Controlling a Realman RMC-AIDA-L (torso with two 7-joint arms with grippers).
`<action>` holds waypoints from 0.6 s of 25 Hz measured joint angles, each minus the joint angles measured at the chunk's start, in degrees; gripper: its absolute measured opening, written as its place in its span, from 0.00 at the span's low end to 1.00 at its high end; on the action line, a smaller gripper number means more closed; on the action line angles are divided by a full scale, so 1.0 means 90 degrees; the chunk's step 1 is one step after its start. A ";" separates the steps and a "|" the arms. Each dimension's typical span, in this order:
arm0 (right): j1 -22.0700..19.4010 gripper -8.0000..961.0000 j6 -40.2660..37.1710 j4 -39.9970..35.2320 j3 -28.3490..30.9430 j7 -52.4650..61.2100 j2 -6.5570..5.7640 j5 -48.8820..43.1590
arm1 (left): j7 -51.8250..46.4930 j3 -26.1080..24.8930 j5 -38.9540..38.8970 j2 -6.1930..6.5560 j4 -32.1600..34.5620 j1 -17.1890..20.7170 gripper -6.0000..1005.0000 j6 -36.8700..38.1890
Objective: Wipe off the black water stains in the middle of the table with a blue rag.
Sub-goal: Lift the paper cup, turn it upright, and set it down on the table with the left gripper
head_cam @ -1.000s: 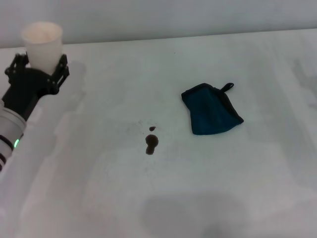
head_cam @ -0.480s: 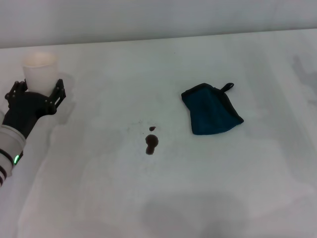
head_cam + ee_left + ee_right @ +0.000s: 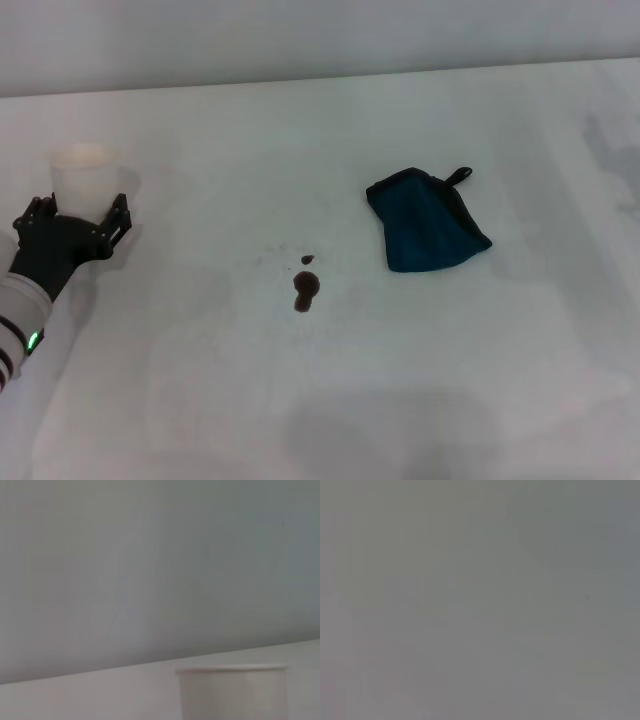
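White paper, a single cup [image 3: 86, 178] stands at the left edge of the table [image 3: 300, 400], and the left gripper [image 3: 75, 215] has its black fingers [image 3: 113, 218] clasped round the cup's lower wall, one on each side, spread only as far as the cup is wide. The left wrist view shows the same cup [image 3: 232, 692] upright, its rim level against the white table top, just below a plain grey wall. The right gripper shows in no view, and its wrist camera gives only a flat grey field.

There are two black water stains [image 3: 305, 287] near the middle of the table: one larger blob with a tinier dot just beyond it, close together. One blue rag [image 3: 425, 220] lies crumpled flat on the table, its small black loop at the far corner. The stains lie well to the right of the left gripper's fingers, and the rag lies farther right again, beyond the stains and apart from them.
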 joint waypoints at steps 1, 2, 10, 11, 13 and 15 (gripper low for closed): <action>0.0002 0.81 0.0000 0.0007 -0.0003 0.0000 0.0003 -0.0003 | 0.0006 0.0000 0.0009 0.0001 0.0001 0.0012 0.76 0.0000; 0.0002 0.81 0.0000 0.0018 -0.0004 0.0000 0.0005 -0.0003 | 0.0015 0.0000 0.0016 0.0001 0.0000 0.0028 0.76 0.0000; 0.0004 0.81 0.0009 0.0042 -0.0068 0.0000 0.0021 -0.0023 | 0.0028 0.0000 0.0020 -0.0007 0.0000 0.0158 0.76 -0.0004; 0.0005 0.81 0.0009 0.0043 -0.0092 0.0000 0.0022 -0.0023 | 0.0028 0.0000 0.0020 -0.0008 0.0000 0.0167 0.76 -0.0004; 0.0011 0.81 0.0007 0.0044 -0.0119 0.0000 0.0022 -0.0023 | 0.0029 0.0000 0.0021 -0.0009 0.0008 0.0181 0.76 -0.0004; 0.0013 0.80 0.0007 0.0046 -0.0124 0.0000 0.0022 -0.0023 | 0.0032 0.0000 0.0021 -0.0010 0.0033 0.0189 0.76 -0.0004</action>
